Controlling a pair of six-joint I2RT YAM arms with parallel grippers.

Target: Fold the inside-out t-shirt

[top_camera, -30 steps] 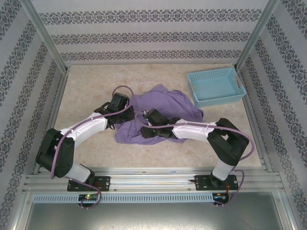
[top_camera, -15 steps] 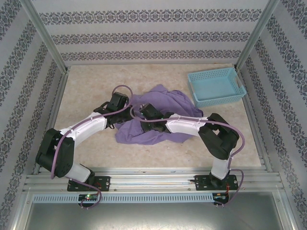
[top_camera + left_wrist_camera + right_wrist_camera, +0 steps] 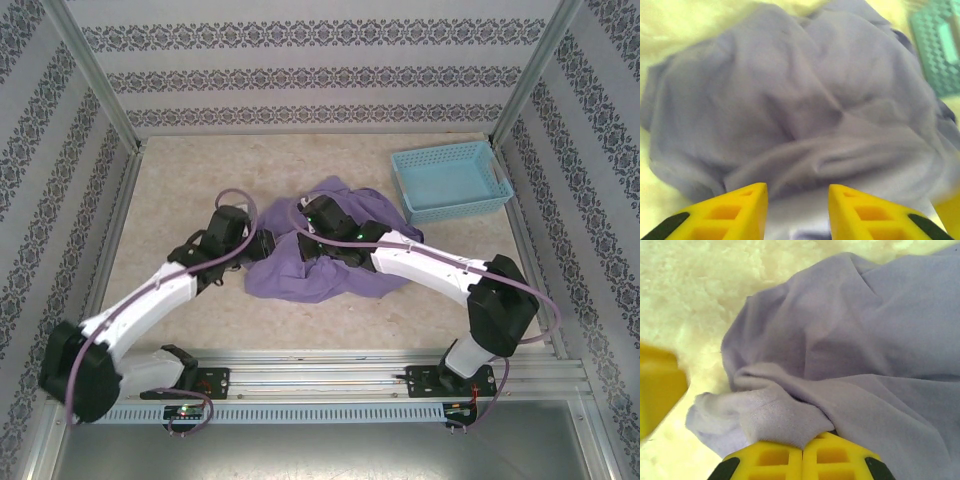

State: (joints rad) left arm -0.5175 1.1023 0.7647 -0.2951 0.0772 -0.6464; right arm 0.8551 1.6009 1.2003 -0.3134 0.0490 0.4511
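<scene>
top external: inside-out t-shirt [image 3: 290,278] lies bunched in a loose lavender heap about mid-tabletop [image 3: 190,180], creased all over. light blue basket [image 3: 450,182] sits at the far right corner, apart from the cloth. both arms reach in over the heap from the near edge. left fingers [image 3: 265,243] are at the heap's left edge. right fingers [image 3: 305,245] are just beside them, over the cloth. how far either pair is parted cannot be read from this height.

left wrist: 2 yellow left fingers [image 3: 797,195] at the bottom of frame, standing apart with a clear gap. a pale fold of cloth shows low in the gap. no pinch visible, and cannot tell whether it touches either finger. t-shirt [image 3: 805,100] rises beyond the tips as a rumpled mound, blurred. basket [image 3: 940,45] at top right, blurred.

right wrist: right fingers [image 3: 802,455] closed tip to tip, no gap. a thick rolled edge of the t-shirt [image 3: 850,330] runs into the closed tips and is pinched there. the rest of the cloth spreads up and right over the pale tabletop [image 3: 700,285]. blurred yellow block [image 3: 655,385] at the left edge, cannot tell what it is.
</scene>
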